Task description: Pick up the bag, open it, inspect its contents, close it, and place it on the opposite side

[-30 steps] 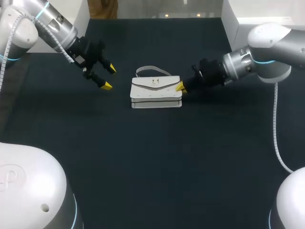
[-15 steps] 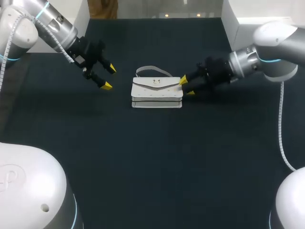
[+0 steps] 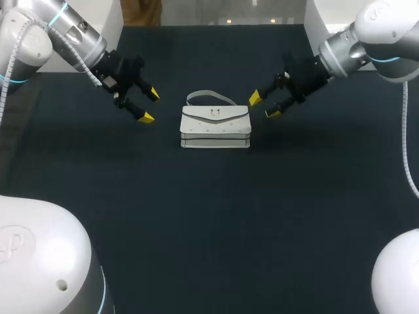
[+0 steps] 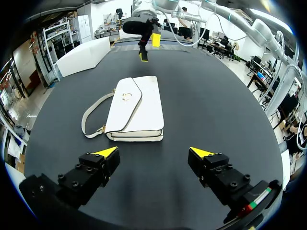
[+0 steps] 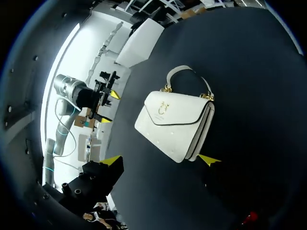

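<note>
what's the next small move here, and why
Probably ease the right gripper in toward the bag's near end. The bag lies flat and closed on the table, untouched. Both grippers hang clear of it with jaws open, and the right one is closer than the left gripper.

Bag [image 3: 215, 127] interior out of sight beneath flap [image 3: 229, 114]

Both arms are wearing glossy white-grey rounded shells, thin cyan rings glowing at the joints. Left arm [image 3: 39, 39] is carrying a white cable [image 3: 14, 55] along its ribbed silver forearm; right arm [image 3: 376, 39] is trailing a long white cable [image 3: 404, 150]. Left gripper [image 4: 153, 153] is showing black blocky fingers, round screw heads, yellow wedge tips, a red-green stripe.
</note>
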### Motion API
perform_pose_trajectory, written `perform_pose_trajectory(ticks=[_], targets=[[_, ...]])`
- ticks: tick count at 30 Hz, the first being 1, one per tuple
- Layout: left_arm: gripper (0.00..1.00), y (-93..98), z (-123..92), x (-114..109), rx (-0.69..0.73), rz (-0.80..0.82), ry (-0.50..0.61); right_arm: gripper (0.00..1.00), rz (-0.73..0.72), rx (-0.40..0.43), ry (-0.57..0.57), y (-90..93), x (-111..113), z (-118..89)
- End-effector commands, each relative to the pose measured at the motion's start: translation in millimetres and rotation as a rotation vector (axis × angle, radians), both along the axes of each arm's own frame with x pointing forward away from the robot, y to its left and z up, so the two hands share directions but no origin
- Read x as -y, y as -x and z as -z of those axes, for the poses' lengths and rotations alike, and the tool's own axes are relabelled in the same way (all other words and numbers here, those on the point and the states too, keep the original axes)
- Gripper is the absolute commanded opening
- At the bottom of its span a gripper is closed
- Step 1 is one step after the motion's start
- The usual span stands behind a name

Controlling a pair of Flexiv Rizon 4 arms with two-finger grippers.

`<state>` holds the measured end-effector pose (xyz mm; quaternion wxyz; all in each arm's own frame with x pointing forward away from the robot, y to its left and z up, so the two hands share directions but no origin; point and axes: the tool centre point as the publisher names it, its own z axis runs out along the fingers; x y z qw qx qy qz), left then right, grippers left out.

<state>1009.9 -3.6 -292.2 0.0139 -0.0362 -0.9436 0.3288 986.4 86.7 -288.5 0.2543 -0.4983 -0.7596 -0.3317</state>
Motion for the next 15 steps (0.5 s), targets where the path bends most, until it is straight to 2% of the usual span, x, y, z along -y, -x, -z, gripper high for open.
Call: perform_pose_trajectory(ticks=[1,10,15], targets=[[1.0,0.0,0.9,0.2,0.002,0.0,0.002,1.0,-0.036,0.159,0.234,15.6,-8.2,-19.4],[1.0,-9.9,-7.8,2.7,0.003,0.001,-0.02,1.0,-0.116,0.277,0.385,28.3,-14.6,-25.3],[1.0,-14.8,-15.1,3.7,0.015,0.004,-0.011,1.0,-0.177,0.444,0.466,41.1,-17.2,-30.7]])
